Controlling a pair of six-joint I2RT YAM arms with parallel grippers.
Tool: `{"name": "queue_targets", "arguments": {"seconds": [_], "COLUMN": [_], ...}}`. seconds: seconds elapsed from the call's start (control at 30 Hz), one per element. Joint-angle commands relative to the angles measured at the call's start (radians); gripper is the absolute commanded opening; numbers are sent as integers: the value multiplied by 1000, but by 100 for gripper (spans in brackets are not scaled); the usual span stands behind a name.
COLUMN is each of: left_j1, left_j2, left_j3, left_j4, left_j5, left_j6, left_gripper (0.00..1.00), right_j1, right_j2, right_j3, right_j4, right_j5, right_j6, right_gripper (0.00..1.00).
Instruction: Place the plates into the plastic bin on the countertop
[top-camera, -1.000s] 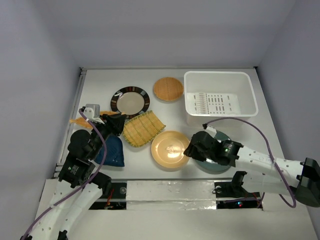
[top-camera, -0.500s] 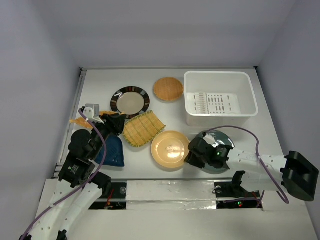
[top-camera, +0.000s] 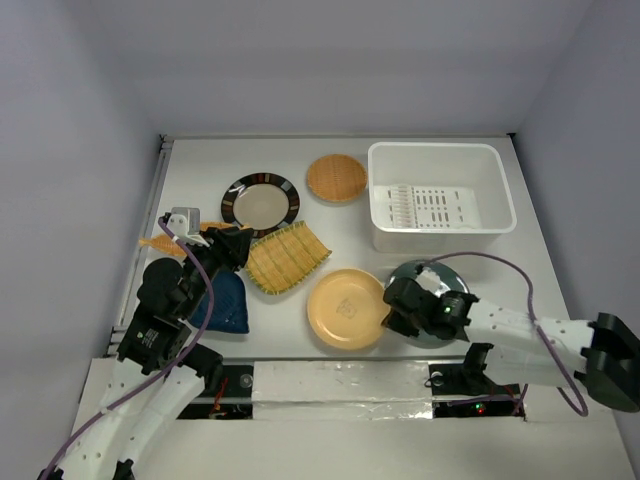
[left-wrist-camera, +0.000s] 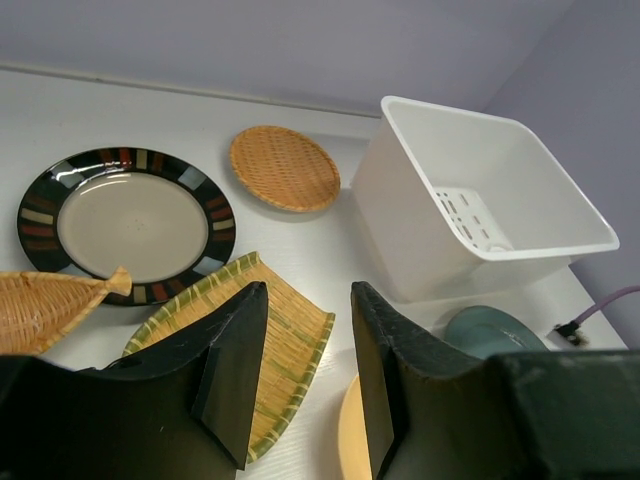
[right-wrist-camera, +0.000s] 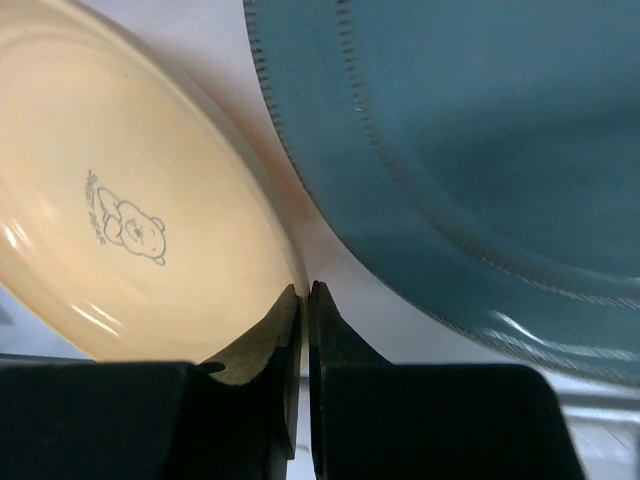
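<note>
Orange-yellow plate (top-camera: 346, 308): round, glossy, small bear print inside; lower centre of the overhead view, right edge nipped between the tips of my right pincer (right-wrist-camera: 303, 300).
Teal plate (right-wrist-camera: 480, 150): round, just right of it, partly under my arm.
Black-rimmed plate (top-camera: 260, 204): cream centre, coloured rim blocks; flat, upper left of centre.
Woven tan plate (top-camera: 336, 177): round, just left of the bin.
Slatted plate (top-camera: 288, 256): square, yellow-green, set cornerwise at centre.
Blue leaf dish (top-camera: 225, 305): lower left, partly hidden.
Orange leaf dish (left-wrist-camera: 50, 310): woven, far left.
Plastic bin (top-camera: 435, 146): white, upright, upper right; slotted panel on its floor.
Countertop (top-camera: 200, 170): matt white.
</note>
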Motion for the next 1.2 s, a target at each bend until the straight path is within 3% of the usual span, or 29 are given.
{"name": "queue_targets", "arguments": {"seconds": [0.0, 0.13, 0.27, 0.37, 0.4, 0.43, 0.5, 0.57, 0.67, 0.87, 0.97, 1.17], "left_j1": [-3, -3, -3, -3, -3, -3, -3, -3, -3, -3, -3, -21], "left_j2": [-1, -6, -15, -24, -32, -35, -47, -52, -59, -64, -64, -65], "left_j3": [42, 42, 42, 39, 38, 38, 34, 34, 31, 31, 31, 33], "left_j4": [30, 29, 32, 33, 33, 33, 33, 30, 27, 29, 32, 24], "left_j5": [-1, -6, -12, -14, -15, -15, -17, -20, -18, -11, -5, -14], "left_j6": [4, 5, 4, 2, 1, 2, 2, 1, 1, 2, 5, 5], "left_gripper": [36, 37, 37, 38, 38, 39, 39, 39, 39, 39, 39, 39], "right_j1": [8, 8, -6, -141, -200, -345, -507, -682, -809, -960, -971, -980], "right_j2": [-135, -277, -311, -278, -259, -253, -218, -155, 17, 283, 395, 492], "right_j3": [141, 302, 501, 627, 643, 652, 675, 739, 802, 882, 942, 924], "right_j4": [-223, -372, -440, -374, -331, -221, -115, -49, -38, -35, -59, -73], "right_j5": [99, 125, 339, 429, 425, 405, 270, 192, 185, 23, -67, -68], "right_j6": [-37, -102, -195, -397, -539, -621, -806, -890, -990, -1065, -1082, -1094], "right_gripper": [0, 0, 0, 0, 0, 0, 0, 0, 0, 0, 0, 0]}}
